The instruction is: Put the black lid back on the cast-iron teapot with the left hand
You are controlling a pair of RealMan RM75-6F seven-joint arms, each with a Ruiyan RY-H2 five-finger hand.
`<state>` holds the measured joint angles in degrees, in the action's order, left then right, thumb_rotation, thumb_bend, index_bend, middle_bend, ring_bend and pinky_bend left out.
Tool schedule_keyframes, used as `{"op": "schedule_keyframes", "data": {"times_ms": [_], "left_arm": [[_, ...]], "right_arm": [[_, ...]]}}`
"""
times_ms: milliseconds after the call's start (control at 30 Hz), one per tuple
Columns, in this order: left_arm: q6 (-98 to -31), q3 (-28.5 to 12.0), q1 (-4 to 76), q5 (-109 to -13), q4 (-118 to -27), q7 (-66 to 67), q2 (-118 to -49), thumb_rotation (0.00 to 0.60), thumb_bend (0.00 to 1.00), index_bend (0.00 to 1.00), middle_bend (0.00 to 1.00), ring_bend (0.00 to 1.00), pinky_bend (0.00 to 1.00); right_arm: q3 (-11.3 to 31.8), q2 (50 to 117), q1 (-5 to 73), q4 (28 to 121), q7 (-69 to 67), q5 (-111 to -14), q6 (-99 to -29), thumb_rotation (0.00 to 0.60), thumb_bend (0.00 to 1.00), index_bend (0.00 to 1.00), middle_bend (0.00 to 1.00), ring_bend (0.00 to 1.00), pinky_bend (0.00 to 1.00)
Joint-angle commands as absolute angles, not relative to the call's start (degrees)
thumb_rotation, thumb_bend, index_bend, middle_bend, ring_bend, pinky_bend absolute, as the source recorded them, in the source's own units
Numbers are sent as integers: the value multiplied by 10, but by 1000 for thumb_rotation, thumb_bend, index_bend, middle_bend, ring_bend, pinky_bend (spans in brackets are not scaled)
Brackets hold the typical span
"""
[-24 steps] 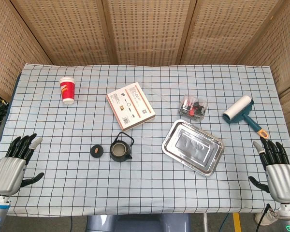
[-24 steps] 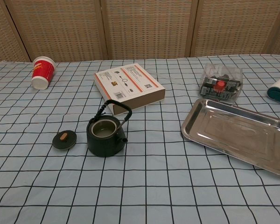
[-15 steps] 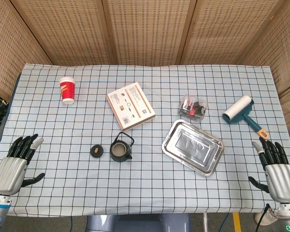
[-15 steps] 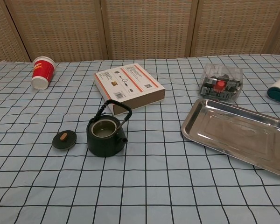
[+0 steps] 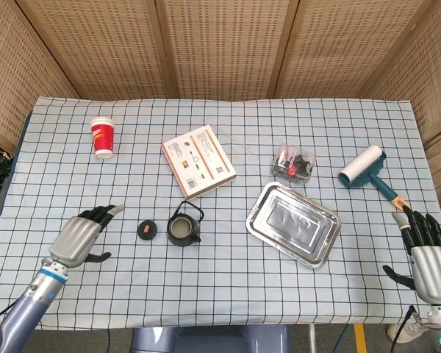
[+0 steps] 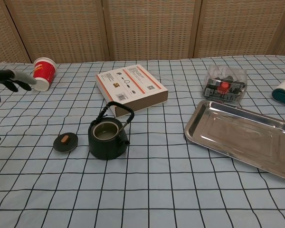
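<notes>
Worktop (image 5: 228,294) w/ blue-white checked cloth, woven panel screens (image 5: 220,44) behind. Far left: red paper cup (image 5: 103,137) w/ white rim, lying on its side. Centre, far side: flat white-and-orange box (image 5: 198,161) lying at an angle. Right of centre: clear plastic case (image 5: 293,162) w/ red and black bits inside; just nearer, steel tray (image 5: 293,223), set skewed. Far right: lint roller (image 5: 363,168), white roll, teal handle w/ orange tip pointing near-right.
</notes>
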<state>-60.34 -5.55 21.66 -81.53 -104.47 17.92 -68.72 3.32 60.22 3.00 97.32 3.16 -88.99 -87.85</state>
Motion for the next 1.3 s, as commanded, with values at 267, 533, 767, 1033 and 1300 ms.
{"op": "schedule_keyframes", "data": {"times_ms": [267, 533, 767, 1033, 1300], "left_arm": [[-476, -88, 359, -636, -961, 375, -813, 600, 94, 165, 180, 199, 323], [-478, -76, 396, -569, -922, 447, -860, 600, 127, 216, 216, 234, 339], [-503, -64, 409, -538, -896, 470, -892, 600, 128, 244, 249, 294, 377], [-526, -56, 415, -531, -881, 477, -909, 600, 128, 282, 287, 377, 480], [-547, -48, 417, -523, -878, 484, -914, 600, 128, 369, 366, 466, 575]], "right_arm": [[41, 605, 37, 957, 17, -870, -862, 600, 0, 0, 0, 0, 0], [43, 609, 42, 948, 15, -857, -848, 600, 0, 0, 0, 0, 0], [45, 611, 44, 944, 11, -849, -841, 600, 0, 0, 0, 0, 0], [45, 611, 45, 944, 12, -847, -840, 600, 0, 0, 0, 0, 0], [45, 611, 45, 943, 11, -846, -840, 600, 0, 0, 0, 0, 0]]}}
